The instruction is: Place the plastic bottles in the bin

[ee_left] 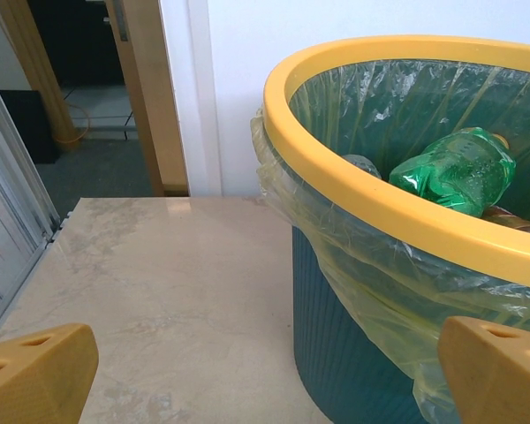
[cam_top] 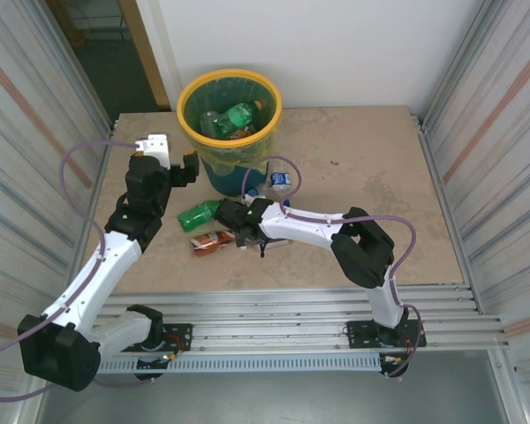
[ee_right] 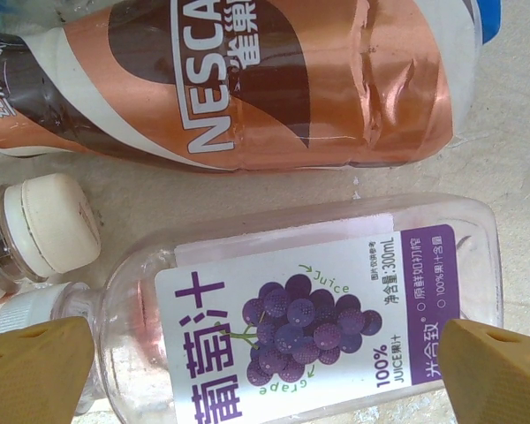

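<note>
Where the two arms are bolted along the near edge of the table (cam_top: 380, 177), the right arm (cam_top: 318, 228) reaches left across the surface toward its middle. Its right gripper (cam_top: 240, 228) hangs with jaws spread wide over a small huddle of plastic bottles (cam_top: 214, 243) and has hold of none of them. Seen from the right wrist, its two tips frame a clear grape juice bottle (ee_right: 309, 327) with a purple-and-white label, lying on its side directly beneath. Just past that lies a crushed brown-orange bottle (ee_right: 274, 79), also on its side, and a white cap (ee_right: 49, 221) of some other bottle pokes in beside them.

From above, a green bottle (cam_top: 197, 216) lies flat just left of that gripper, a little farther from the near edge than the brown-orange one. Farther back, a blue-capped bottle (cam_top: 281, 181) sits just beside the foot of the bin (cam_top: 230, 88).

The left gripper (cam_top: 170, 159) is raised over the left side of the table, near the bin's left flank, jaws fully apart and empty.

The bin stands at the far edge, left of the middle, upright, its yellow-green liner (ee_left: 353, 265) draped over the yellow rim. Inside lie a second green bottle (cam_top: 240, 115) and a clear bottle (cam_top: 210, 122).
</note>
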Controlling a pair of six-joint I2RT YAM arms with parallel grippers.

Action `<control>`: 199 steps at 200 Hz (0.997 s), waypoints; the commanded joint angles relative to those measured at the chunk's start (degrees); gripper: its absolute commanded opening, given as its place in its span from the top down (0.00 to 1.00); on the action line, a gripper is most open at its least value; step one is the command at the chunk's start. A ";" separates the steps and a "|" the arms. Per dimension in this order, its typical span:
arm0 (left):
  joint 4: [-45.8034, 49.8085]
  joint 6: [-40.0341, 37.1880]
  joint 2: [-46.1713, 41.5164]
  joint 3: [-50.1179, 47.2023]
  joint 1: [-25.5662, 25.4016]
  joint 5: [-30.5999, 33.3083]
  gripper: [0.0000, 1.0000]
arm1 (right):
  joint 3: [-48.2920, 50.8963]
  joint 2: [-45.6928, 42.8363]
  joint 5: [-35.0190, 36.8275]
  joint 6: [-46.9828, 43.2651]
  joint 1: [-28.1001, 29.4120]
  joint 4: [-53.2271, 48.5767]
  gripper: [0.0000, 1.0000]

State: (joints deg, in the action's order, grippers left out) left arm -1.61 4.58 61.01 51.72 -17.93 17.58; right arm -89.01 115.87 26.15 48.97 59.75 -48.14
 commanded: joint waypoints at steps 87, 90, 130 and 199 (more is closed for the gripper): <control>-1.66 1.77 1.19 1.45 0.45 -2.06 0.01 | 11.63 -8.15 -0.92 3.24 -1.47 -3.70 0.02; -1.65 1.80 1.21 1.45 0.45 -2.12 0.01 | 11.81 -8.40 -0.86 3.28 -1.47 -3.78 0.02; -1.65 1.77 1.31 1.73 0.53 -2.51 0.01 | 14.61 -11.90 -0.82 3.74 -1.47 -5.11 0.02; -1.63 1.90 1.51 1.71 0.56 -2.71 0.01 | 19.82 -20.85 -5.31 9.67 -1.91 -6.34 0.02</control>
State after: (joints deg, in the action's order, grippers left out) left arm -1.80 5.48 62.37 51.72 -17.93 15.44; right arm -70.24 100.09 23.35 53.93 58.41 -52.31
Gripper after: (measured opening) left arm 0.987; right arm 0.980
